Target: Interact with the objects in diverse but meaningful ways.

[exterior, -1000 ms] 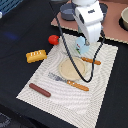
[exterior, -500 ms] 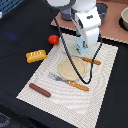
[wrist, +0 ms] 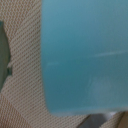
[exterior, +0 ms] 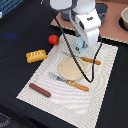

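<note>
I hang over the far part of a pale woven placemat (exterior: pixel 45 82) that lies on a black tabletop (exterior: pixel 20 30); my white arm (exterior: pixel 85 22) comes down from twelve o'clock and hides most of what is under my wrist; my gripper (exterior: pixel 81 47) hangs just beyond the tan round plate (exterior: pixel 72 69), and a sliver of pale blue shows at its tip; in the wrist view the pale blue carton (wrist: pixel 85 55) fills nearly the whole picture, pressed up close to the lens, with the mat's beige weave (wrist: pixel 25 95) showing past its edge; whether my fingers are clenched on that carton or merely beside it I cannot tell, as neither pad is in sight; the round red tomato (exterior: pixel 53 39) rests on the black top at about ten o'clock from the plate, just off the mat's edge; the yellow-orange ridged bread block (exterior: pixel 36 55) lies at nine o'clock, also off the mat; the dark brown sausage stick (exterior: pixel 40 90) lies on the mat at seven o'clock, well apart from the plate; an orange-handled fork (exterior: pixel 70 82) lies just beside the plate at six o'clock, and an orange-handled knife (exterior: pixel 90 61) at two o'clock; beyond the mat a brown board (exterior: pixel 112 32) runs along the far side, with a grey pot (exterior: pixel 123 17) on it at one o'clock.
</note>
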You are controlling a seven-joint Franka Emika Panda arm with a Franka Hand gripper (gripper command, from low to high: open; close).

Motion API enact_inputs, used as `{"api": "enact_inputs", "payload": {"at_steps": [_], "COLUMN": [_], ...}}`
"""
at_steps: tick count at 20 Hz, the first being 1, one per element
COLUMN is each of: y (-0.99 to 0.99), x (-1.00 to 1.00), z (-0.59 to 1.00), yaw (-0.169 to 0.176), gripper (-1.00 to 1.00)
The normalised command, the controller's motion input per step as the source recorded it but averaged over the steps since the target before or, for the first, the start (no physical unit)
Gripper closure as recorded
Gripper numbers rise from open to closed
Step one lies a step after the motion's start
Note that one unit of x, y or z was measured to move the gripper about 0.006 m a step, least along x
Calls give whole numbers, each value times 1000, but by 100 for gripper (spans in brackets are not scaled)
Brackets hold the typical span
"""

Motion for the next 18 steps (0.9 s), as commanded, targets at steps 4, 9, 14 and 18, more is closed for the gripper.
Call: {"api": "enact_inputs", "payload": {"at_steps": [4,9,14,18], "y": [0,-48,-751,-795], "x": [53,156,135,326], "z": [-128,470,849,947], "yaw": [52,-1,-49,-53], "gripper": [100,100,100,100]}}
